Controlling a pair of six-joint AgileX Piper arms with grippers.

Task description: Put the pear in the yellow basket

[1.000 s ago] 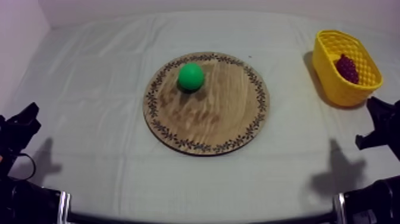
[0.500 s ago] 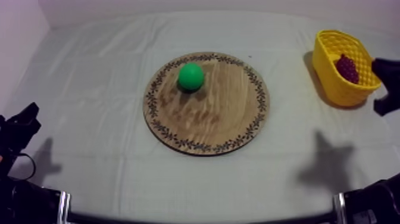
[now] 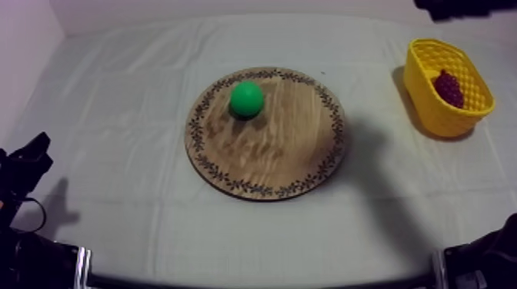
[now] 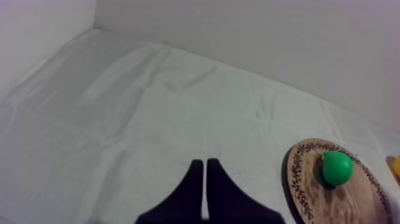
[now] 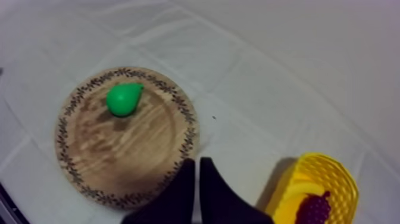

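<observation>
Up and away goes the right arm (image 3: 454, 8): a second ago it sat low at the right edge of the worktop (image 3: 123, 100), half a second ago it was level with the basket (image 3: 428, 107), and now, seen from above, a black piece of it pokes in at the far edge, beyond the basket. Its shadow (image 3: 369, 177) spreads over the worktop just right of the board (image 3: 296, 165), lapping that rim. Nothing else has budged: the pear (image 3: 246, 98) sits on the board, in its far-left part, well apart from the basket at the far right of the worktop. Grapes (image 3: 449, 88) lie inside the basket. The left pincer (image 3: 32, 156) is parked low at the left edge, well clear of the board.

Over to the left wrist: that pincer's two black fingers lie pressed together in a narrow wedge, closed on nothing, above bare worktop. Off to one side the board shows with the pear on it, and a sliver of yellow basket beyond.

Right wrist now: the right pincer (image 5: 195, 162) is closed too, fingers together, gripping nothing, up above the worktop. The pear lies on the board, away from the tips, and the grapes rest in the basket
</observation>
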